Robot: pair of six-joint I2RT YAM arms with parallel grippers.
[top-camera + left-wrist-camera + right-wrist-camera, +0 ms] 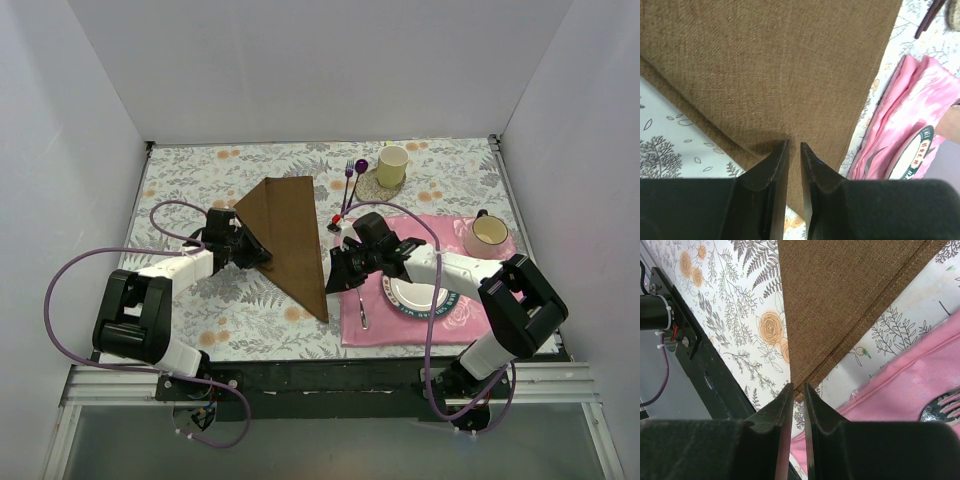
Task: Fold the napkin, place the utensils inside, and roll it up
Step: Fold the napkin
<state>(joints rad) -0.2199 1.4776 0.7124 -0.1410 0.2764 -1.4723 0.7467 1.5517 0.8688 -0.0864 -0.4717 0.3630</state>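
Note:
The dark brown napkin [290,235] lies folded into a long triangle on the flowered tablecloth, with its tip pointing toward the near edge. My left gripper [256,254] sits low over the napkin's left edge [790,75], jaws almost together and nothing between them [794,145]. My right gripper [336,274] hovers beside the napkin's lower right edge, jaws almost together and empty [798,386], with the napkin's tip [805,375] just beyond the fingertips. A purple-handled fork [349,172] and spoon [359,170] lie to the right of the napkin's back end. Another fork [362,312] lies on the pink mat.
The pink placemat [380,325] carries a plate [420,295] and a mug [487,235]. A cream cup [392,165] stands on a coaster at the back. A small red part is fixed to the right arm. White walls enclose the table.

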